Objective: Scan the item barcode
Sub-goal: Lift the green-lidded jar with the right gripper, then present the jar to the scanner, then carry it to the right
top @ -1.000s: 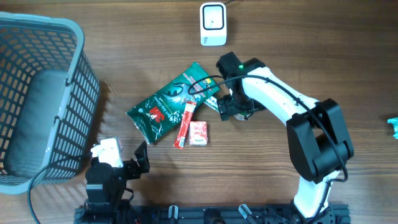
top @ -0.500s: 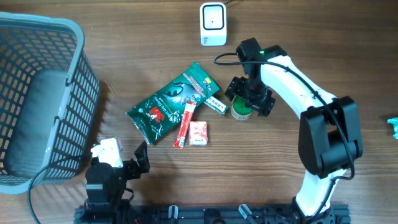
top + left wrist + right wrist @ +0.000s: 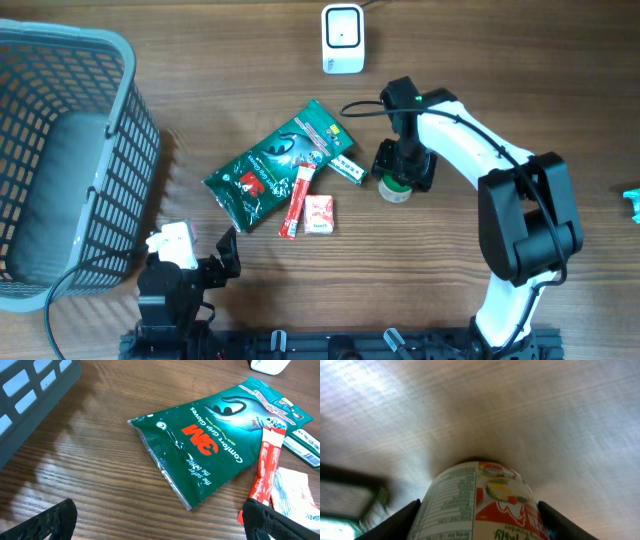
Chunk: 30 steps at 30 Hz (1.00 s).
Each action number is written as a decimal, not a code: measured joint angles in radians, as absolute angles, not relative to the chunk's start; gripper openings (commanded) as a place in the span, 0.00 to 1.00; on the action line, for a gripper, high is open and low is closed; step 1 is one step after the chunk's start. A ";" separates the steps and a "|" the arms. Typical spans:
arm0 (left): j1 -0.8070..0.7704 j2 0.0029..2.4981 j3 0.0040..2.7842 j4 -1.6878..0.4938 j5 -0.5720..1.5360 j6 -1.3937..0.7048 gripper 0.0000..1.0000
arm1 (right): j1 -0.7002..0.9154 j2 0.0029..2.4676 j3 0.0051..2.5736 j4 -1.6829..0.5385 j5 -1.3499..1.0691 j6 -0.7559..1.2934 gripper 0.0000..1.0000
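Small shift on the right side within the last second. Already at the small printed jar with the right gripper (image 3: 403, 168), turned and shifted slightly there, and now down around it from above. Narrower too: from fully spread to partway in, with the fingers (image 3: 395, 522) flanking the jar left and right in the wrist view. Very close to contact on both sides (no gap to be made out there), yet cannot tell whether properly clamped or only closing.

Jar upright on the worktop (image 3: 560, 60), just right of the green-and-white strip box (image 3: 348, 168), well short of the white scanner (image 3: 342, 38) at the far edge.

No change at the left gripper (image 3: 160, 522): spread wide, empty, low near the front edge, facing the glove pack, the red stick sachet (image 3: 265, 467) and the pale packet (image 3: 295, 495). Same places for those, and for the basket (image 3: 130, 60).

Meaning for the task, as a guess: jar chosen as the item, grasp under way, nothing scanned yet. Left to do: finish the squeeze, lift, carry toward the scanner, turn the barcode to its face. Barcode itself not found in these views; only a printed table and a coloured picture on the near side.
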State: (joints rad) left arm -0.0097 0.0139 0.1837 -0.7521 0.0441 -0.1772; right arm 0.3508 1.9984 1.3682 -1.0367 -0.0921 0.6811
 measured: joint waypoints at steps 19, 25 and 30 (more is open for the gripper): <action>-0.010 0.014 0.184 -0.752 0.044 -0.177 1.00 | 0.367 2.001 1.609 -1.354 -0.542 0.767 0.49; -0.010 0.014 0.184 -0.751 0.044 -0.177 1.00 | 0.410 1.984 1.630 -1.088 -0.480 0.690 0.50; -0.010 0.014 0.184 -0.752 0.044 -0.177 1.00 | 0.409 1.920 1.658 -0.619 -0.236 0.614 0.47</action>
